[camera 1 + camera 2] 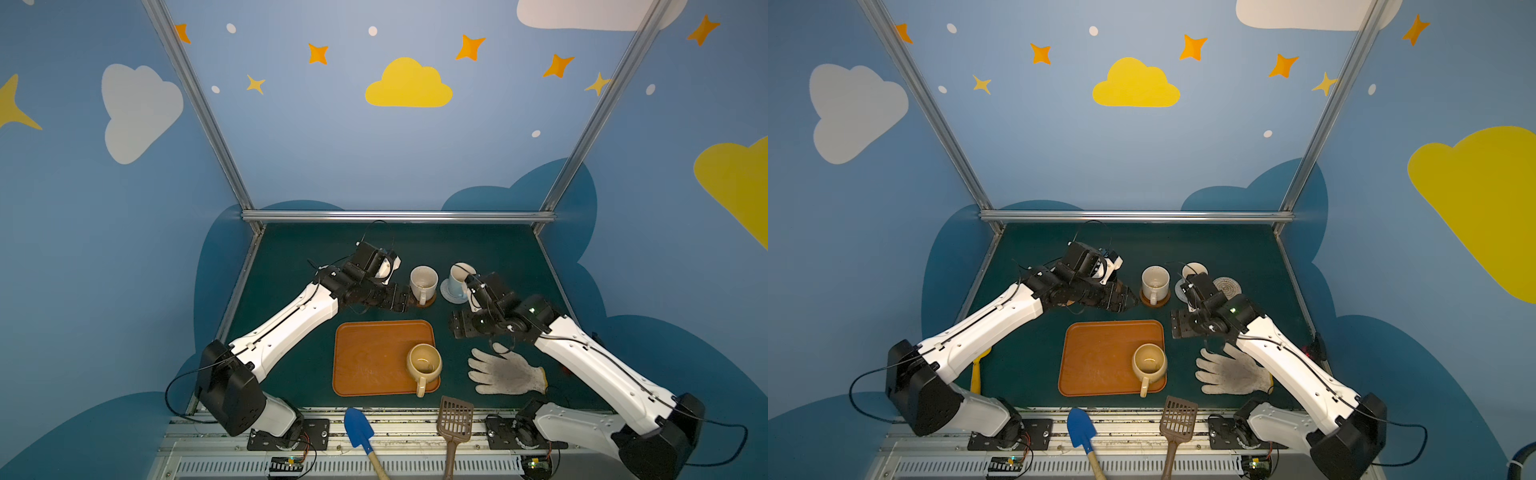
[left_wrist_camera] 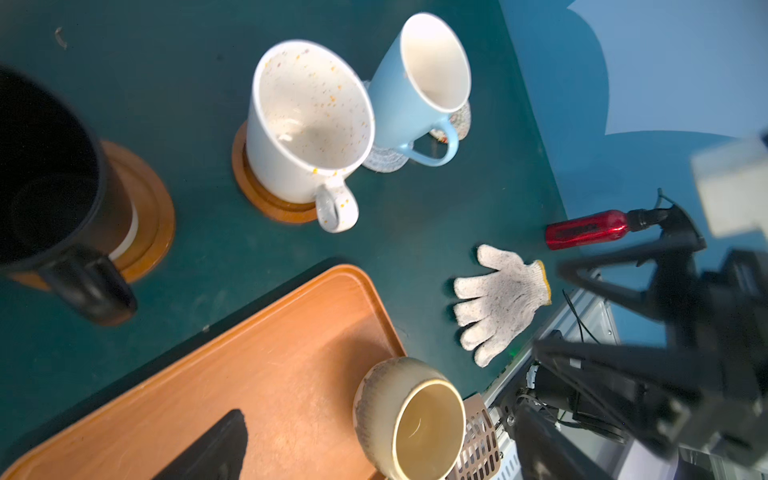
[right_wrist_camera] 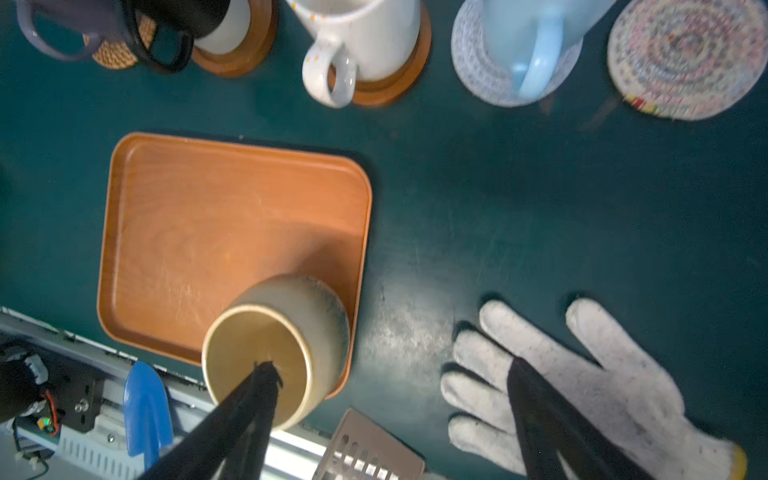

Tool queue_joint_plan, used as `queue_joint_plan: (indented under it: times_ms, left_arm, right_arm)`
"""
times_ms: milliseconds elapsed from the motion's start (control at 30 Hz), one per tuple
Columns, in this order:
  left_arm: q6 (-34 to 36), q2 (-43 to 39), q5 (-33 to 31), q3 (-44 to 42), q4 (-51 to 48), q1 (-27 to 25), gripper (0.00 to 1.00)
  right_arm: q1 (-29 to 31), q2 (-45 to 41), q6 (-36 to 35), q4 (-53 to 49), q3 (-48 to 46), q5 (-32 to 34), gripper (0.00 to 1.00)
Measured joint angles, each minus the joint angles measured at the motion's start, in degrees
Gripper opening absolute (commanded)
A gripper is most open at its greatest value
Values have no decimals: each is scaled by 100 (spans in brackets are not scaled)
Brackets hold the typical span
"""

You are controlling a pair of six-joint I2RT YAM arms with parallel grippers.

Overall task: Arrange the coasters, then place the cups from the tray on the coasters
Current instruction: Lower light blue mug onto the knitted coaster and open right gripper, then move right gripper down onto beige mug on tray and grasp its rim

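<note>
- Right gripper [image 3: 390,368] spread wide, empty; tan-yellow mug [image 3: 299,307] beneath one fingertip, on tray [image 3: 208,208] corner.
- Left gripper [image 1: 397,297] likewise wide, empty.
- Risk: off-centre grab could tip mug, or snag work glove [image 3: 602,374] under other finger.

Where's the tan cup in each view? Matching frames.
In a top view: tan cup on the tray, near right corner.
In a top view: tan cup, same corner.
Left wrist: tan cup on the tray corner nearest the glove.
Right wrist: tan cup, same corner.
Shared landmark: the glove.
</note>
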Motion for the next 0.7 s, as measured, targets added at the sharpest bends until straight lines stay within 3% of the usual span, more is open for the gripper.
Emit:
queue_joint_plan:
  times_ms: [133, 333, 500, 700]
  left_arm:
    - [-79, -13, -31, -138, -2, 0, 99]
    - [-151, -15, -70, -247, -17, 0, 99]
    - [-175, -70, -94, -299, 4, 7, 99]
    - [-192, -153, -79, -437, -33, 9, 99]
  right_arm:
    - [898, -260, 472, -74, -337, 55, 87]
    - [2210, 105, 1200, 17, -461, 374, 87]
    - [2765, 527, 1707, 216, -516, 518, 87]
    - [2962, 918, 1880, 365, -516, 518, 86]
